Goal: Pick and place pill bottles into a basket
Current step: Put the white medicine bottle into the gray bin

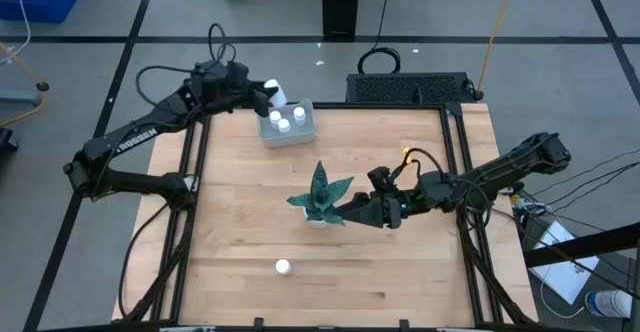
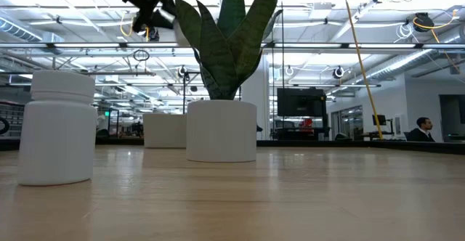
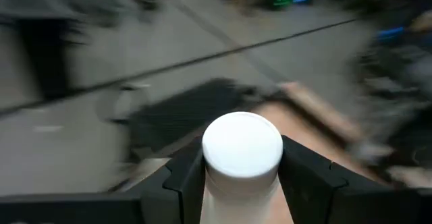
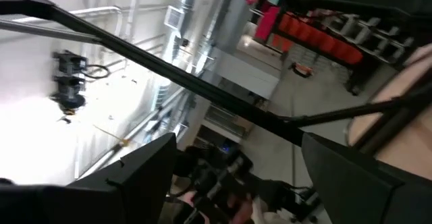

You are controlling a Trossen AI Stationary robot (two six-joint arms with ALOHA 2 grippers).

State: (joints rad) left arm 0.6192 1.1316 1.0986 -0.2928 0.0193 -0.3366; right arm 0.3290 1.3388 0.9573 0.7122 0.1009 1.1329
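Left gripper (image 1: pixel 268 96): closed on one pill bottle (image 1: pixel 272 90), which you hold at the far left part of the table, just beside the far-left edge of the basket (image 1: pixel 303 135); the left wrist view shows the white cap seated squarely between both fingers (image 3: pixel 182 177). Basket: pale, low-walled, at the far edge of the table, already holding three pill bottles (image 1: pixel 276 118). To do this step well, carry the held bottle over a free part of the basket floor, keep it upright, lower it until it is close to the bottom, and only then let go, so that it neither tips nor knocks the ones inside. Loose pill bottle (image 1: pixel 283 267): standing upright near the front edge of the table, well apart from the basket, large in the low view at (image 2: pixel 58 128); it looks to be the last to fetch. Plant (image 1: pixel 322 197): white pot, mid-table, between that bottle and the basket; route around its leaves. Right gripper (image 1: pixel 350 207): waits just beside the plant on its right; its wrist view shows the fingers spread with nothing between them.
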